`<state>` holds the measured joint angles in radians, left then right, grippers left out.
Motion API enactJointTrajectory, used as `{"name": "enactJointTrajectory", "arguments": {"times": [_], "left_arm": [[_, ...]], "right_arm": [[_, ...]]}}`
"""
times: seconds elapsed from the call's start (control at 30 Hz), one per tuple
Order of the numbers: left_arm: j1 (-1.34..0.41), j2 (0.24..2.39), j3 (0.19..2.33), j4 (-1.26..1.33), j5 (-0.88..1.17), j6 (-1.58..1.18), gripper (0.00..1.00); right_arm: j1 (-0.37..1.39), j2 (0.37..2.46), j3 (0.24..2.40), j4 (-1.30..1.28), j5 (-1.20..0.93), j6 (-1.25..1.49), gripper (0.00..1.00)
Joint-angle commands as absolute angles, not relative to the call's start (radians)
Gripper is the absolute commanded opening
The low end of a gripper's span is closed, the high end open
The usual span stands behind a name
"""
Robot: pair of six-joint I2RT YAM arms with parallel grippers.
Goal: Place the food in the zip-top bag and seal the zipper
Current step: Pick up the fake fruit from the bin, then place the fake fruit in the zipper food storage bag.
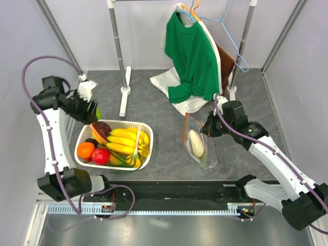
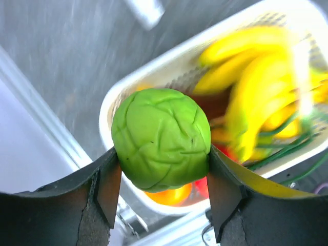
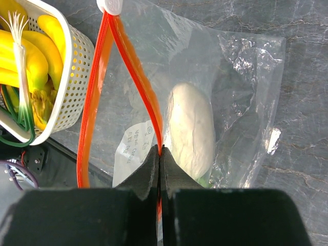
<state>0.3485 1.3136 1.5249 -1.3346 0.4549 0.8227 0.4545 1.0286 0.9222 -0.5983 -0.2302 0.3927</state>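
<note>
My left tool (image 2: 164, 184) grips the green cabbage (image 2: 161, 137) between its fingers, above the far left corner of the white basket (image 1: 114, 122) of bananas (image 1: 125, 139). To the right, the clear bag (image 3: 241, 92) rests on the counter (image 1: 164, 113) with the white radish (image 3: 190, 128) inside; my right tool (image 3: 160, 169) pinches tight on its orange zipper (image 3: 92, 102), mouth gaping

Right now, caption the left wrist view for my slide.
Left gripper holds the green cabbage, white basket of bananas beyond.
</note>
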Motion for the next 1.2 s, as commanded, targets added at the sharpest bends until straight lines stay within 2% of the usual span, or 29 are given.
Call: {"name": "enactJointTrajectory", "arguments": {"times": [0.0,0.03,0.13,0.2,0.3,0.4,0.6,0.77,0.93,0.97,1.0,1.03,1.17], "left_arm": [[0.091,1.301,1.669,-1.344,0.534,0.634,0.56],[-0.043,1.307,1.690,-1.313,0.544,0.565,0.56],[-0.246,1.359,1.759,-1.252,0.674,0.442,0.56],[-0.349,1.376,1.740,-1.120,0.759,0.387,0.56],[-0.620,1.396,1.695,-0.938,0.741,0.328,0.56],[-0.744,1.457,1.660,-0.798,0.713,0.255,0.56],[-0.811,1.568,1.568,-0.554,0.710,0.019,0.58],[-0.854,1.689,1.601,-0.546,0.655,-0.051,0.59],[-0.859,1.704,1.550,-0.581,0.595,-0.060,0.63],[-0.859,1.694,1.537,-0.583,0.591,-0.057,0.65],[-0.859,1.689,1.528,-0.589,0.572,-0.057,0.74],[-0.859,1.686,1.523,-0.606,0.568,-0.054,0.78],[-0.851,1.649,1.531,-0.647,0.591,-0.009,0.93]], "right_arm": [[0.460,1.020,0.920,-0.569,-0.236,0.390,0.00],[0.460,1.020,0.922,-0.569,-0.238,0.390,0.00],[0.460,1.022,0.920,-0.563,-0.239,0.394,0.00],[0.459,1.020,0.917,-0.560,-0.238,0.400,0.00],[0.460,1.017,0.917,-0.564,-0.236,0.405,0.00],[0.459,1.008,0.920,-0.571,-0.230,0.410,0.00],[0.457,1.008,0.940,-0.584,-0.233,0.454,0.00],[0.456,1.015,0.959,-0.580,-0.242,0.463,0.00],[0.456,1.014,0.977,-0.595,-0.224,0.471,0.00],[0.454,1.014,0.979,-0.597,-0.229,0.472,0.00],[0.453,1.012,0.982,-0.597,-0.239,0.476,0.00],[0.454,1.011,0.983,-0.597,-0.241,0.477,0.00],[0.454,1.012,0.991,-0.598,-0.248,0.479,0.00]]}}
